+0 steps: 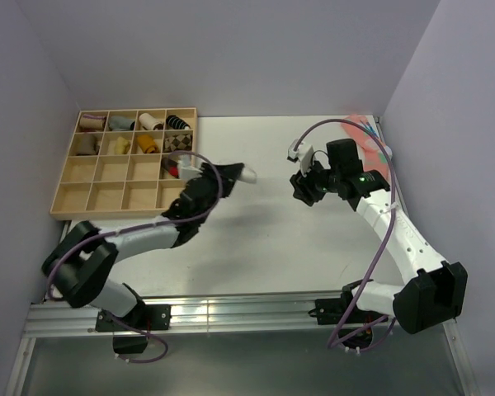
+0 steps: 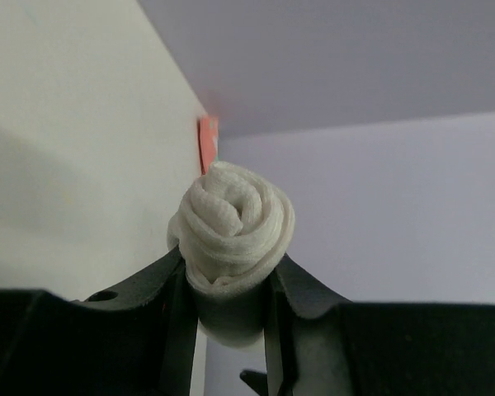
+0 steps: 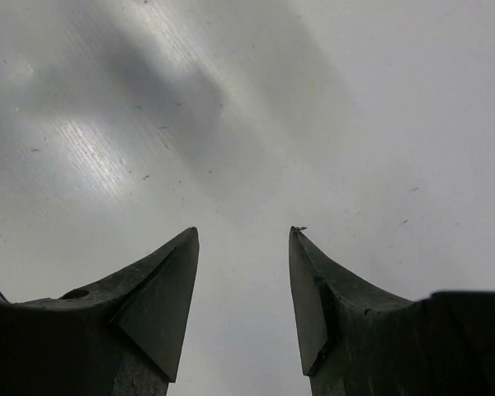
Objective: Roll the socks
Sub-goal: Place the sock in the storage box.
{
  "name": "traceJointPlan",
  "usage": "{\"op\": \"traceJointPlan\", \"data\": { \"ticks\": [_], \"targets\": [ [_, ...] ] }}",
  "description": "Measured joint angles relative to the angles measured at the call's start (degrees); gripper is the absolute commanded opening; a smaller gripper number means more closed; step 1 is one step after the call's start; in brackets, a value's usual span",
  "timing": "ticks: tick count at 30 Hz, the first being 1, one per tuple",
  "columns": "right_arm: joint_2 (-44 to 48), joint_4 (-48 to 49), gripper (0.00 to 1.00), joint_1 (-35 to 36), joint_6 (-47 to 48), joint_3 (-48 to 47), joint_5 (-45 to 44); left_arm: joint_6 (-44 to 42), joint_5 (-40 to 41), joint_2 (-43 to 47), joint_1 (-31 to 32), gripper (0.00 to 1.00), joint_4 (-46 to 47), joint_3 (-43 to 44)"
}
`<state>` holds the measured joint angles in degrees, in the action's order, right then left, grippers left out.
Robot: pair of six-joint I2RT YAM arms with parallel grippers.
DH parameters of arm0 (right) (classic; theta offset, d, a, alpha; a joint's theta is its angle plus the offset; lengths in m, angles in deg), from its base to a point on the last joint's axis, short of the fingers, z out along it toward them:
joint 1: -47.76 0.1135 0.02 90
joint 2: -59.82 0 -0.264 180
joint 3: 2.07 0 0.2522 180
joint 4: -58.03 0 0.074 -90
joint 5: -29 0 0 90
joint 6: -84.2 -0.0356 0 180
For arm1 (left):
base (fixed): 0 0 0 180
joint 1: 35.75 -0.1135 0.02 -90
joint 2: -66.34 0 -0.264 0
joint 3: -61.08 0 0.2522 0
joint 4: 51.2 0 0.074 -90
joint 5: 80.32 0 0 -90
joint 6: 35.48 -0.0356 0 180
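The socks are wound into a stubby white roll, spiral end facing the left wrist camera. My left gripper is shut on the roll, one black finger pressing each side. From above, the socks stick out of the left gripper, held above the table's middle, right of the tray. My right gripper hovers apart from it, further right. In the right wrist view the right gripper stands open over bare table, nothing between its fingers.
A wooden compartment tray lies at the back left, with several tan, grey, brown and black sock rolls in its top rows. A coral-pink cloth lies against the right wall; its corner shows behind the roll.
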<state>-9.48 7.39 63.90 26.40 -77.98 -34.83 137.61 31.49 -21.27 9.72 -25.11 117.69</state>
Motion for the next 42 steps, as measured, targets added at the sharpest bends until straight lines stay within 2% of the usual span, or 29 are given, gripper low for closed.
{"op": "traceJointPlan", "data": {
  "ticks": [5,8,12,18,24,29,42],
  "targets": [
    [-0.1,0.0,0.55,-2.8,0.5,0.0,0.7,-5.5,-5.6,12.9,-15.6,0.00,-1.9,-6.8],
    [-0.7,0.1,0.55,-4.0,0.8,0.0,1.6,-8.6,-10.4,15.3,-26.6,0.00,-2.5,-7.4],
    [-2.0,0.2,0.55,-4.7,1.3,0.0,2.7,-11.0,-19.6,11.0,-37.9,0.00,-0.1,-7.3],
    [-2.4,0.4,0.55,-6.1,2.4,0.0,3.9,-12.0,-32.3,-3.4,-47.5,0.00,5.0,-4.8],
    [-3.2,0.5,0.54,-7.6,3.9,0.6,4.9,-11.3,-40.5,-14.5,-53.9,0.00,12.7,-1.9],
    [-3.9,0.4,0.54,-8.6,5.2,0.8,5.1,-11.4,-44.1,-21.6,-57.0,0.00,15.1,1.4],
    [-6.3,0.4,0.53,-9.3,6.5,0.8,6.3,-15.6,-45.0,-24.0,-58.3,0.00,11.3,6.0]
  ]
}}
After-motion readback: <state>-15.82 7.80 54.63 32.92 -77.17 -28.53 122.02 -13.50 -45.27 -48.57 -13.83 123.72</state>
